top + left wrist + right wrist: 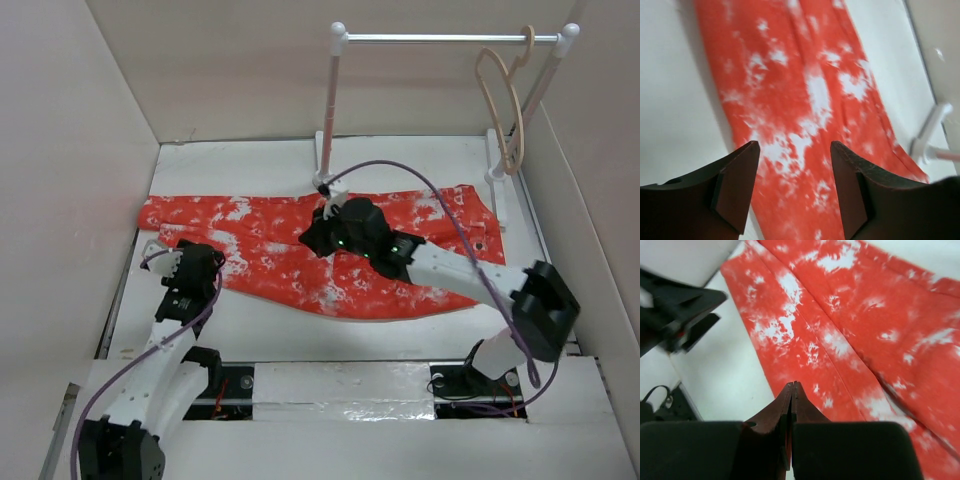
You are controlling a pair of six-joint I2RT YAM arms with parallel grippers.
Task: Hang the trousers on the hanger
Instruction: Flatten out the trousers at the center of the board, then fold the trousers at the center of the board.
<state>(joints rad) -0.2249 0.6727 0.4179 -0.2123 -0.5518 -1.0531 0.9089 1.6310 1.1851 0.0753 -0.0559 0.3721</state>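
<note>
Trousers [270, 250] are lying flat, the hanger [520, 125] is hanging bare, the left gripper [795, 150] is gaping empty, and the right gripper [791, 390] is pinching closed on nothing.

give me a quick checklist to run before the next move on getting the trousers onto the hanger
1. Trousers spread flat on the table: ok.
2. Hanger free to use: ok, it hangs bare by its hook on the rack bar.
3. Left end effector ready to grasp: ok, open, with a trouser leg below it.
4. Right end effector ready to grasp: not ok, shut, with no cloth between its fingers.
5. Trousers held by either arm: not ok, neither grips them.
6. Left end effector low enough to pinch the cloth: not ok, still well above it.
</note>
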